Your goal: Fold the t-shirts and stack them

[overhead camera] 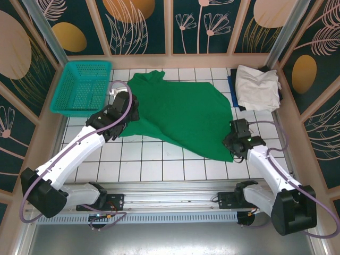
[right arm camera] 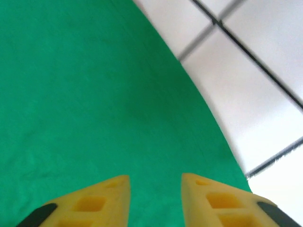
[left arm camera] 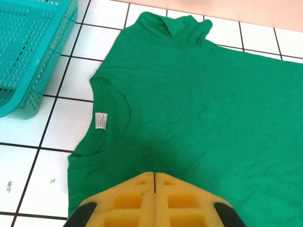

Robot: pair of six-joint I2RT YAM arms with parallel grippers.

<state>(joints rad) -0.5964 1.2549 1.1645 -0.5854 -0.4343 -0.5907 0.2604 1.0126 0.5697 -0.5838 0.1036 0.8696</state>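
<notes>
Left gripper point(left arm camera: 155, 177) fingers are pressed together over a spread emerald green cloth t-shirt point(left arm camera: 199, 104); right gripper point(right arm camera: 155, 182) fingers are parted above its edge. A teal plastic mesh basket point(overhead camera: 82, 87) is set nearby.

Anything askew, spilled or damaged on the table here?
Nothing spilled or damaged. The green t-shirt lies skewed on the tiled table, one sleeve curled over; the off-white shirt sits rumpled on darker ones.

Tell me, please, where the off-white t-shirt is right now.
In the top view, the off-white t-shirt lies at the far right corner, right of the green t-shirt.
</notes>
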